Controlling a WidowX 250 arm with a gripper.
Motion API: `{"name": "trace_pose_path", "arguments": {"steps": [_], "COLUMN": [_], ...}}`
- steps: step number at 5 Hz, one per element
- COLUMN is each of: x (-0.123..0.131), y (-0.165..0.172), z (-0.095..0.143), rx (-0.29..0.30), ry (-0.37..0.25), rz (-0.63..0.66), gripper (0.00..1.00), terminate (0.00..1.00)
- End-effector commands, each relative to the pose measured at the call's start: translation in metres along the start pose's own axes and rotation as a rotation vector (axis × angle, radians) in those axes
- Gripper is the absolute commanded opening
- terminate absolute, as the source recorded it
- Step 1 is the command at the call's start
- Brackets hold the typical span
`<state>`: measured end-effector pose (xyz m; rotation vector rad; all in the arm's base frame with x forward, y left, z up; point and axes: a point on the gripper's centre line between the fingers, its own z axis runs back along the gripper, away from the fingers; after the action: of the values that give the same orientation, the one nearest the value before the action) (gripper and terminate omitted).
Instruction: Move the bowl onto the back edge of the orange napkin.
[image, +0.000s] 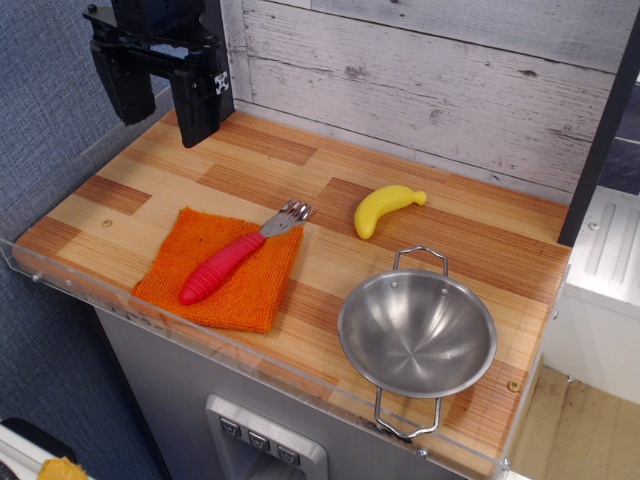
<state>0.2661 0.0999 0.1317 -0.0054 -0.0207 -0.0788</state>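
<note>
The shiny steel bowl (417, 334) with two wire loop handles sits upright and empty at the front right of the wooden counter. The orange napkin (222, 268) lies flat at the front left, apart from the bowl. A red-handled fork (240, 254) lies diagonally across the napkin, its tines past the back right corner. My black gripper (160, 100) hangs at the back left, above the counter and well behind the napkin, far from the bowl. Its two fingers stand apart with nothing between them.
A yellow toy banana (384, 208) lies at the back, between napkin and bowl. A clear plastic rim (300, 385) runs along the counter's front edge. A grey plank wall (430, 90) stands behind, and a blue wall to the left.
</note>
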Motion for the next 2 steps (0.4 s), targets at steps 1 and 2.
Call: {"name": "trace_pose_path", "arguments": {"steps": [1,2], "x": [0.0000,0.0003], "y": [0.0000,0.0010], "z": [0.0000,-0.0060], "rx": [0.000,0.023], "ry": [0.000,0.013], "rz": [0.000,-0.012], "gripper": [1.00,1.00], "terminate": [0.00,0.00]}}
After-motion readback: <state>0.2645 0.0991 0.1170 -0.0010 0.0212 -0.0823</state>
